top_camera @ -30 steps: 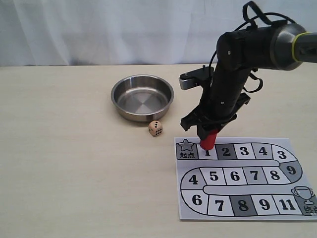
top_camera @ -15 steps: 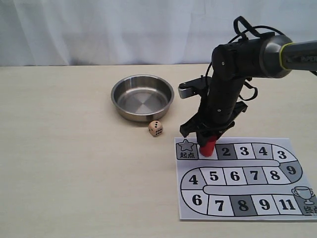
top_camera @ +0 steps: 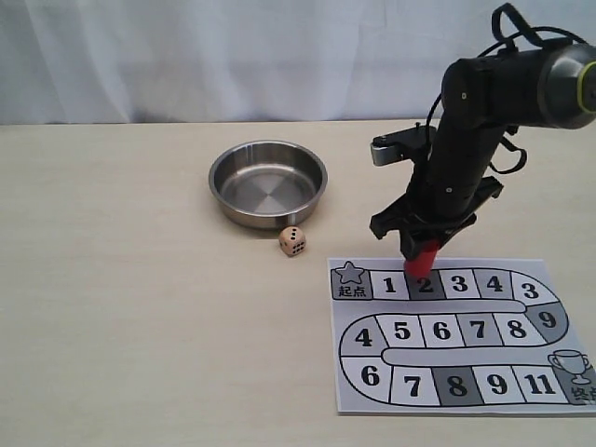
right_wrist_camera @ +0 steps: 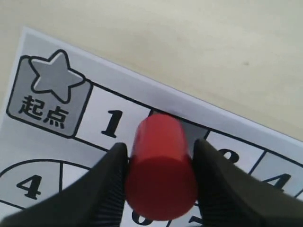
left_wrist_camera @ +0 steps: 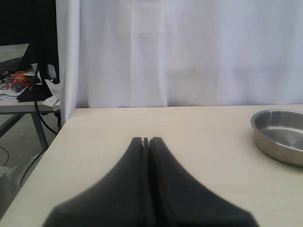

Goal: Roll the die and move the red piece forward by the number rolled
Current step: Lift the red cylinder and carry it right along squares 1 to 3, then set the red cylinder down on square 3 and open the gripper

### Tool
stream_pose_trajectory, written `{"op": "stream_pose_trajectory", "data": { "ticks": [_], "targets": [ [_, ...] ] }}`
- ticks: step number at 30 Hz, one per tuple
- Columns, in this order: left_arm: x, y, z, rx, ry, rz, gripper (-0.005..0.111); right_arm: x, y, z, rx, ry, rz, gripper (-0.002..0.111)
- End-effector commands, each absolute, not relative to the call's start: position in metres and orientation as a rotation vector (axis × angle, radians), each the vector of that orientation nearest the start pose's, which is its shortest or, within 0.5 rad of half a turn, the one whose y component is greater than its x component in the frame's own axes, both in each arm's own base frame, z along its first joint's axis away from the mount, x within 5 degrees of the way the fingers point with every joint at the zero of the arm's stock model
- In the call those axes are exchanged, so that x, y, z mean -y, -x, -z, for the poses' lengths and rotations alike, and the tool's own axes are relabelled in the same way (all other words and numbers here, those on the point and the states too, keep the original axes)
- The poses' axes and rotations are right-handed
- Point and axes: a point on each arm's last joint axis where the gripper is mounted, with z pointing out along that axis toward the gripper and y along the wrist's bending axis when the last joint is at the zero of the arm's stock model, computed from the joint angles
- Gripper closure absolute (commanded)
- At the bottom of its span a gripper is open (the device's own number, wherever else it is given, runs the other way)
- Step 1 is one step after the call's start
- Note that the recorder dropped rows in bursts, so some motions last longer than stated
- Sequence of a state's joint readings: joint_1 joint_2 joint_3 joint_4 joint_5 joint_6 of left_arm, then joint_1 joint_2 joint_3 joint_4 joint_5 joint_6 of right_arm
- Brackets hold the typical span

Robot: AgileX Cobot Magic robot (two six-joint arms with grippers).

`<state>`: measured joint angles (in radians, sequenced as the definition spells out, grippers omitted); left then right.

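While the right gripper [top_camera: 421, 250] hangs over the top row of the paper game board [top_camera: 521, 321], its two black fingers [right_wrist_camera: 111, 175] are drawn in against the red piece [top_camera: 425, 261], clamping the small cylinder from both sides. The wrist view shows the piece leaning a little, its lower end over the line between the white square 1 [top_camera: 390, 285] and the dark grey square 2 [top_camera: 426, 286]. In the exterior view it stands at the 12 o'clock edge of square 2. Whether its base touches the paper cannot be told.

The die [top_camera: 292, 241] lies on the pale wooden table [top_camera: 140, 326] at 5 o'clock of the empty steel bowl [top_camera: 228, 200], just beside its wall, and at 10 o'clock of the board's star square [top_camera: 350, 278]. Its pips are too small to count with confidence.

The left gripper [left_wrist_camera: 146, 140] does not show in the exterior view. In its own wrist view its dark fingertips meet, pressed together on nothing, above the table with the bowl off to one side and a white curtain [left_wrist_camera: 189, 52] behind
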<state>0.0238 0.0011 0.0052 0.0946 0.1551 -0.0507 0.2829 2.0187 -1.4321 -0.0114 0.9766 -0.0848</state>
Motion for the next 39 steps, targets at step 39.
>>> {"op": "stream_pose_trajectory", "data": {
  "ticks": [39],
  "targets": [
    [-0.003,-0.056,-0.2,-1.627,-0.003,-0.06,0.107,-0.051,-0.367,-0.134,-3.056,0.348,-0.002,0.104]
  ]
}}
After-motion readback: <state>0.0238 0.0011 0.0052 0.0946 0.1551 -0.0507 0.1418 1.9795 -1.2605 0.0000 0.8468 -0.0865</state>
